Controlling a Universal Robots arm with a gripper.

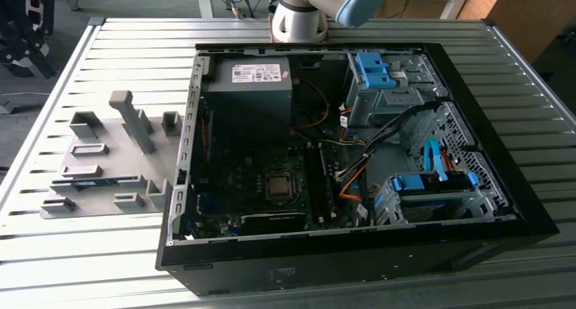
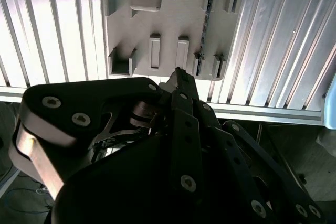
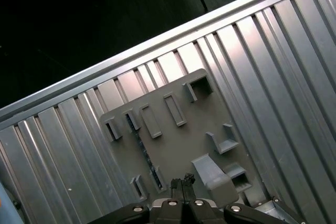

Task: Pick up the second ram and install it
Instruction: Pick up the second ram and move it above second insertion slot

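The second ram [image 1: 90, 182] stands on its long edge in a narrow slot of the grey fixture [image 1: 115, 157], on the exterior view's left of the slatted surface [image 1: 108, 255]. I judge it is kept that way so that its upper edge is free for a pinch from above. The computer case [image 1: 360, 249] lies on its side with the cover off beside the fixture. That turns the motherboard [image 1: 243, 181] upward, so a board can be pushed straight down into it.

In the first wrist view the tool [image 3: 181, 182] hangs well above the fixture with its tips together and nothing between them. The ram shows there as a dark strip [image 3: 143, 148] near the tips' line but off to one side, not under them. The second wrist view agrees: the tool's point [image 2: 178, 74] sits over the fixture's edge, with the ram [image 2: 206, 19] apart from it and untouched.
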